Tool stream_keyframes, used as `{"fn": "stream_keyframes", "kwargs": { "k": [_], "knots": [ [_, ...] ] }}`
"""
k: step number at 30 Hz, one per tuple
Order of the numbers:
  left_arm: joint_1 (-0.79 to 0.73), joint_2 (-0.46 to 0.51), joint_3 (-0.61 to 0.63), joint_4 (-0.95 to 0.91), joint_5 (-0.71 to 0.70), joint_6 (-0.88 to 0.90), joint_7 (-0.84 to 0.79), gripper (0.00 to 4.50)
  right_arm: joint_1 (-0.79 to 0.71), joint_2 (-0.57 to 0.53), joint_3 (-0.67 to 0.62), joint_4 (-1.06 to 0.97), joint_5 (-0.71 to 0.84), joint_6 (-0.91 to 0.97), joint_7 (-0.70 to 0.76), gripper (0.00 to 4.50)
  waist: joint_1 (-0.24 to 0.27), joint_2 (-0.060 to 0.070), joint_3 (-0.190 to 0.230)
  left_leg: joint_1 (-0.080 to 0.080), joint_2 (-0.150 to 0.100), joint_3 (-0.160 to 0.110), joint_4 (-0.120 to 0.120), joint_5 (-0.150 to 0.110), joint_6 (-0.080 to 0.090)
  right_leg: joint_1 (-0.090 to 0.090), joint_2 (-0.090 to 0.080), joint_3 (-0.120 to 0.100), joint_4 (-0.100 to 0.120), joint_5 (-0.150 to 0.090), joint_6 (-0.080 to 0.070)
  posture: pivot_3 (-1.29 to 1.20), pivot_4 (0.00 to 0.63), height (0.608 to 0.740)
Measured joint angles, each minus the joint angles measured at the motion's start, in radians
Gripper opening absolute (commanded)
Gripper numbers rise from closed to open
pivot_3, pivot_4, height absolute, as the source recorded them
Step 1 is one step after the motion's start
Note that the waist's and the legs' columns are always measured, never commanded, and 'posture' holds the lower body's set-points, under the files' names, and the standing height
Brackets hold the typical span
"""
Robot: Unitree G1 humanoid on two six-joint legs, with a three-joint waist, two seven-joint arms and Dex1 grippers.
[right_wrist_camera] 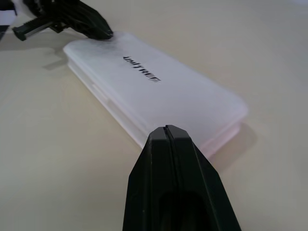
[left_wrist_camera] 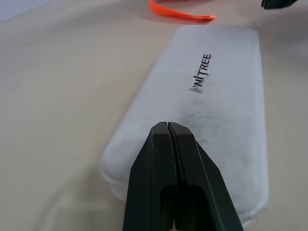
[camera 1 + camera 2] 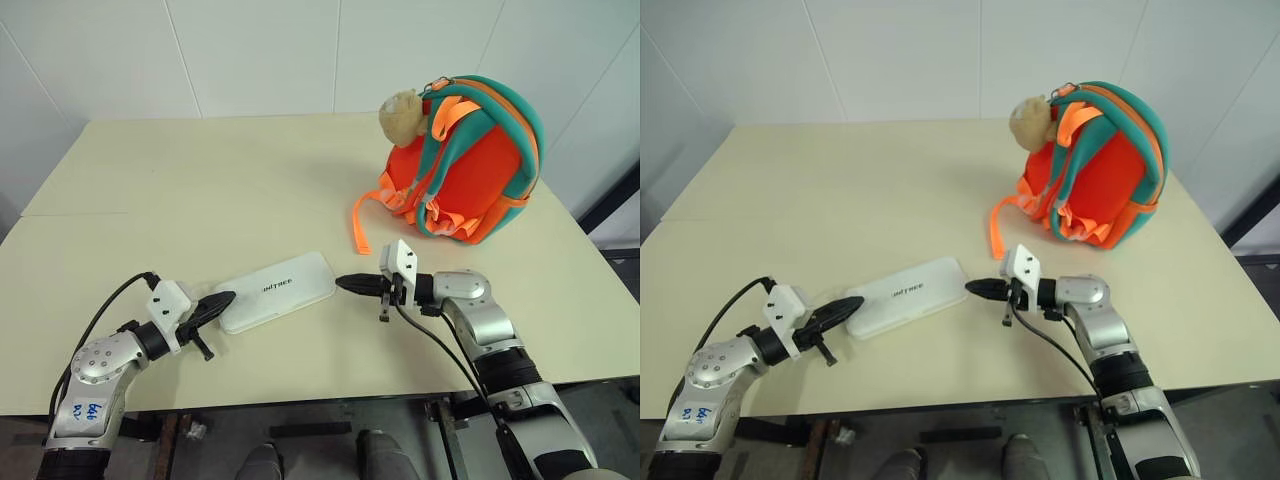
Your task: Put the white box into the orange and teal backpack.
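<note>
A: Where's the white box (image 3: 277, 291) now?

B: Flat on the table (image 3: 200, 190), lid up, lying between the two arms. From the middle of the tabletop it sits toward six o'clock, near the front edge. The orange and teal backpack (image 3: 470, 165) stands upright at about two o'clock from the box, well apart from it, straps facing us and one loose orange strap (image 3: 360, 225) trailing on the table.

A: And the grippers?

B: The left gripper (image 3: 222, 301) has its fingers pressed together, tip at the box's eight o'clock end, over or against its edge (I cannot tell whether it touches). The right gripper (image 3: 345, 284) is likewise closed with nothing in it, pointing at the box's three o'clock end, just beside the corner but short of it.

A: So the box is bracketed end to end. What could go wrong?

B: My guess is a two-sided squeeze lift. Closed tips give narrow contact, so the slick case could pivot or pop out if the pushes don't line up. The backpack's opening isn't visible from here; if it's zipped or faces away, insertion may stall. The trailing strap could also snag.
</note>
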Motion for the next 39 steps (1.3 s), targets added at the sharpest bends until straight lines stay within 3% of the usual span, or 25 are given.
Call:
{"fn": "stream_keyframes", "kwargs": {
  "k": [3, 9, 17, 22, 31, 39],
  "knots": [
    [0.047, 0.011, 0.041, -0.013, 0.000, 0.009, 0.025, 0.02, -0.047, -0.006, -0.010, 0.055, -0.011, -0.024, -0.016, 0.00, 0.000, 0.000, 0.000, 0.000, 0.000, 0.000, -0.001, 0.000, 0.000, 0.000, 0.000, 0.000, -0.001, 0.000, 0.000, 0.00, 0.150, 0.740],
    [0.131, 0.015, 0.109, -0.052, 0.017, 0.040, 0.092, 0.02, -0.187, 0.030, -0.008, 0.384, -0.079, -0.150, -0.060, 0.00, 0.002, 0.000, 0.000, 0.000, 0.000, 0.000, -0.002, 0.000, 0.000, 0.000, 0.000, 0.000, -0.002, 0.000, 0.000, 0.00, 0.150, 0.740],
    [0.125, -0.012, 0.056, -0.077, 0.027, 0.050, 0.110, 0.02, -0.217, 0.091, 0.013, 0.540, -0.120, -0.221, -0.040, 0.00, 0.001, 0.000, 0.000, -0.001, 0.000, 0.000, -0.003, 0.000, 0.000, -0.001, 0.000, 0.000, -0.001, 0.000, 0.000, 0.00, 0.150, 0.740],
    [0.103, -0.020, 0.041, -0.071, 0.033, 0.050, 0.109, 0.02, -0.165, 0.072, 0.004, 0.421, -0.105, -0.192, -0.019, 0.00, 0.001, 0.000, 0.000, -0.001, 0.000, 0.000, -0.003, 0.000, 0.000, -0.001, 0.000, 0.000, -0.001, 0.000, 0.000, 0.00, 0.150, 0.740],
    [0.037, -0.021, -0.001, -0.025, 0.038, 0.050, 0.076, 0.02, 0.072, -0.018, -0.001, 0.030, -0.047, 0.050, 0.013, 0.00, 0.005, 0.000, 0.000, -0.001, 0.000, 0.000, -0.002, 0.000, 0.000, 0.000, 0.000, 0.000, -0.001, 0.000, 0.000, 0.00, 0.150, 0.740],
    [-0.012, -0.021, -0.047, 0.004, 0.038, 0.050, 0.012, 0.02, 0.194, -0.087, -0.021, -0.167, -0.014, 0.178, -0.014, 0.00, 0.010, 0.000, 0.000, -0.001, 0.000, 0.000, -0.002, 0.000, 0.000, 0.000, 0.000, 0.000, -0.002, 0.000, 0.000, 0.00, 0.150, 0.740]
  ]
}}
